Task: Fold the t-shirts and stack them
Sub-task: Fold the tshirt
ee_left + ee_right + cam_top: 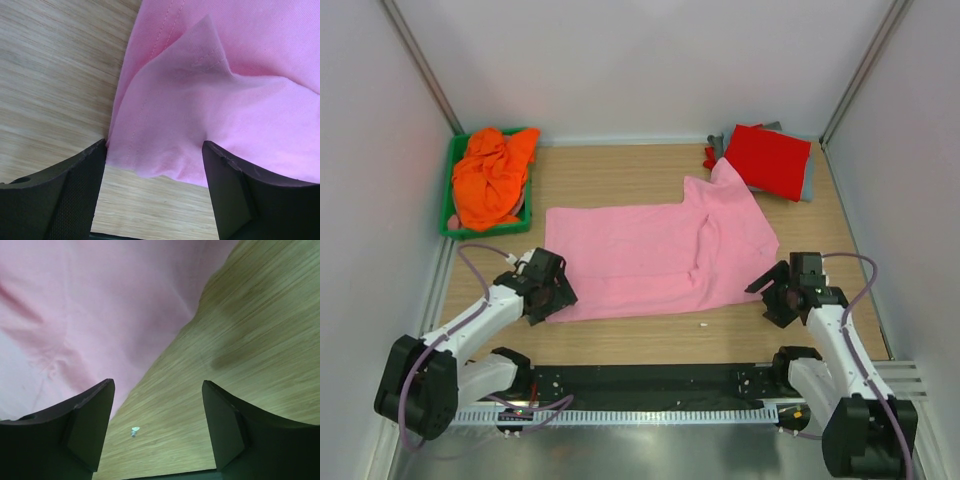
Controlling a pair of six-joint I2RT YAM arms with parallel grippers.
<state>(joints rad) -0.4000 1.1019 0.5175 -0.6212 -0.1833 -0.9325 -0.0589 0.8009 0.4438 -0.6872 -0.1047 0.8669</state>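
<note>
A light pink t-shirt [650, 255] lies spread flat on the wooden table [620, 175], one sleeve reaching back right. My left gripper [556, 300] is open at its near left corner; in the left wrist view that corner [165, 150] lies between the open fingers [75, 190], ungrasped. My right gripper [770, 295] is open beside the shirt's near right edge; in the right wrist view the pink cloth [75, 315] lies left of the fingers [225, 425], over bare wood. An orange t-shirt [492, 175] lies crumpled in a green basket. A folded red t-shirt [768, 160] lies on a grey one [807, 180].
The green basket [448, 200] stands at the back left. White walls enclose the table on three sides. A small white scrap [701, 324] lies on the wood near the shirt's front edge, and shows in the right wrist view [134, 431]. A black rail [650, 380] runs along the near edge.
</note>
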